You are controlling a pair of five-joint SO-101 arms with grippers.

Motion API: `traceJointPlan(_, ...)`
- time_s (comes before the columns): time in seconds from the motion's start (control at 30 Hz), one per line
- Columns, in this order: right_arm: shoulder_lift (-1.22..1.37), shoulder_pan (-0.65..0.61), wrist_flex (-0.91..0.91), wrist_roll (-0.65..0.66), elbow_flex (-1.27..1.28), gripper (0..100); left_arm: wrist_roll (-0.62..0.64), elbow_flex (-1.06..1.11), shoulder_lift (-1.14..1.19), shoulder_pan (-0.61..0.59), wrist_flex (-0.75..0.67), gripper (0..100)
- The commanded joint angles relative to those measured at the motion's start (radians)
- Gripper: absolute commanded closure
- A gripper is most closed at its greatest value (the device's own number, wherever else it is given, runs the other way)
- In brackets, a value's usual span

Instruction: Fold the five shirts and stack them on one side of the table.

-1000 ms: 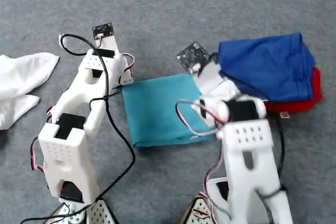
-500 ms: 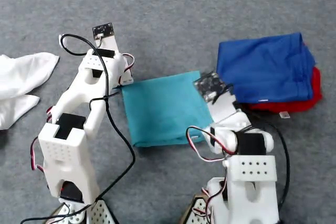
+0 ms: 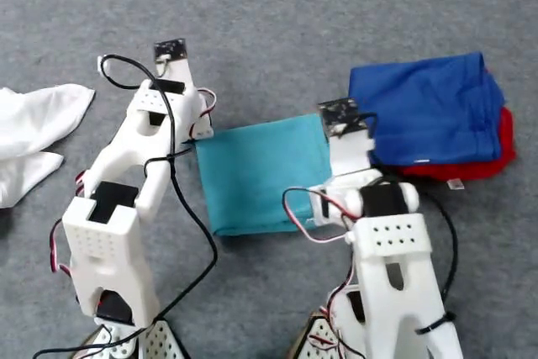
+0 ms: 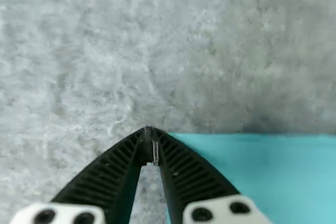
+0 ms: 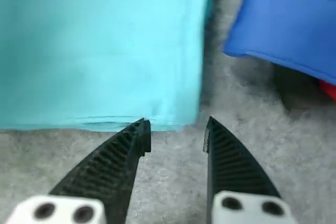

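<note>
A folded teal shirt [image 3: 261,174] lies flat at the table's middle. My left gripper [image 4: 149,131] is shut, its tips resting on the grey cloth right at the far left corner of the teal shirt [image 4: 273,177]. My right gripper [image 5: 176,129] is open and straddles the near right corner of the teal shirt [image 5: 100,45]. A folded blue shirt [image 3: 424,107] lies on a red shirt [image 3: 504,150] at the right. An unfolded white shirt [image 3: 38,128] is crumpled at the left edge.
The left arm [image 3: 147,128] with its black cable stands left of the teal shirt, and the right arm [image 3: 382,208] stands between it and the stack. The blue shirt [image 5: 283,19] lies close beside the open fingers. Bare grey tabletop [image 3: 277,39] stretches behind.
The right arm has come lower and opened its gripper over the teal shirt's right edge. The left arm has hardly shifted.
</note>
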Motion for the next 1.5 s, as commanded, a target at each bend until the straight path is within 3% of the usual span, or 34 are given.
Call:
traceJointPlan(0.0, -0.018, 0.087, -0.014, -0.009, -0.045, 81.3, -0.061, -0.025, -0.012, 0.032, 0.120, 98)
traceJointPlan(0.17, -0.016, 0.159, -0.014, -0.009, -0.045, 81.4, -0.143, -0.052, -0.015, 0.031, 0.318, 98)
traceJointPlan(0.27, -0.016, 0.163, -0.012, -0.009, -0.045, 81.4, -0.169, -0.041, -0.010, 0.031, 0.359, 98)
traceJointPlan(0.47, -0.018, 0.162, 0.038, -0.015, -0.051, 81.4, -0.164, -0.003, -0.016, 0.037, 0.350, 98)
traceJointPlan(0.7, -0.022, 0.163, 0.078, -0.017, -0.061, 81.4, -0.175, 0.157, -0.021, 0.023, 0.206, 98)
traceJointPlan(1.0, -0.022, 0.160, 0.080, -0.018, -0.074, 81.4, -0.382, 0.146, -0.010, 0.032, 0.199, 98)
traceJointPlan(1.47, -0.024, 0.130, 0.078, -0.020, -0.140, 81.4, -0.396, 0.269, -0.008, 0.034, 0.204, 98)
